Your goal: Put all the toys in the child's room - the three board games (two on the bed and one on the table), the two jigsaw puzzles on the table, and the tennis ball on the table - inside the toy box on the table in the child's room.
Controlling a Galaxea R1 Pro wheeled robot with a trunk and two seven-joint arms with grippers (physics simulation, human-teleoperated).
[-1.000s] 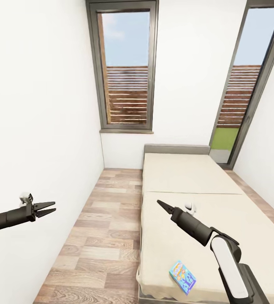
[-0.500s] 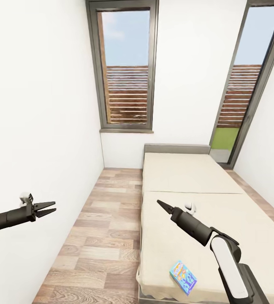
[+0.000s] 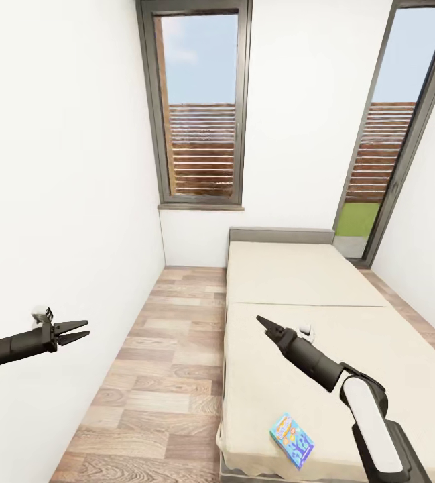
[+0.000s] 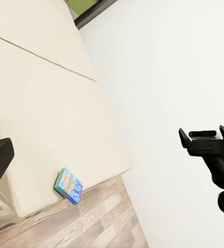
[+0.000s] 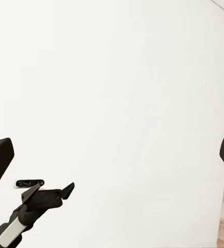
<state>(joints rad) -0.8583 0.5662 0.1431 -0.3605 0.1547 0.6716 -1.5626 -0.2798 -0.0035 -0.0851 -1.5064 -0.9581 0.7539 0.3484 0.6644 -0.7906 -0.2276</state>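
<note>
A small blue board game (image 3: 291,440) lies flat on the beige mattress of the bed (image 3: 291,275), close to its near left corner; it also shows in the left wrist view (image 4: 69,185). My right gripper (image 3: 263,322) hovers above the middle of the mattress, well beyond the game and apart from it. Seen from the left wrist, its fingers (image 4: 202,135) stand spread and hold nothing. My left gripper (image 3: 80,331) is open and empty over the floor by the left wall. The toy box, table, jigsaw puzzles and tennis ball are out of view.
A white wall (image 3: 56,201) runs close along my left arm. A strip of wood-plank floor (image 3: 170,376) lies between that wall and the bed. A tall window (image 3: 200,107) stands behind the headboard, and a glass door (image 3: 385,134) at the back right.
My right arm has shifted slightly to the right and lower over the mattress. The left arm and the blue game have not moved.
</note>
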